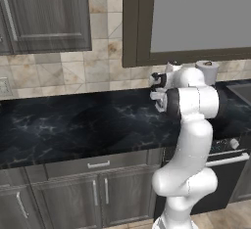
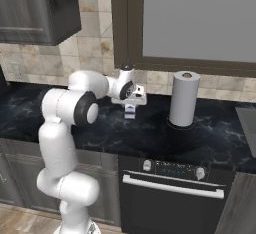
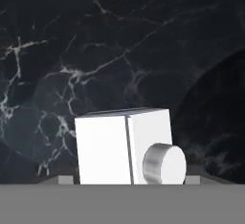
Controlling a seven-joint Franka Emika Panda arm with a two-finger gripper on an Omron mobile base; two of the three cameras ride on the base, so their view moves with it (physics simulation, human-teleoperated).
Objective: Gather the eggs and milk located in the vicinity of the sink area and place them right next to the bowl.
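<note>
While the gripper (image 2: 130, 104) clasps the milk (image 2: 130, 111), black marble countertop (image 2: 150, 133) lies below. Paper-towel roll (image 2: 183, 99) stands near the back edge.

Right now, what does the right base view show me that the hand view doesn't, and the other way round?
The right base view takes in the tall paper towel roll standing on the counter, the window above it, and the appliance front with its knobs below. The hand view looks closely down on the milk carton and shows the round grey cap on its top. Both views have the white carton and the black marbled counter.
</note>
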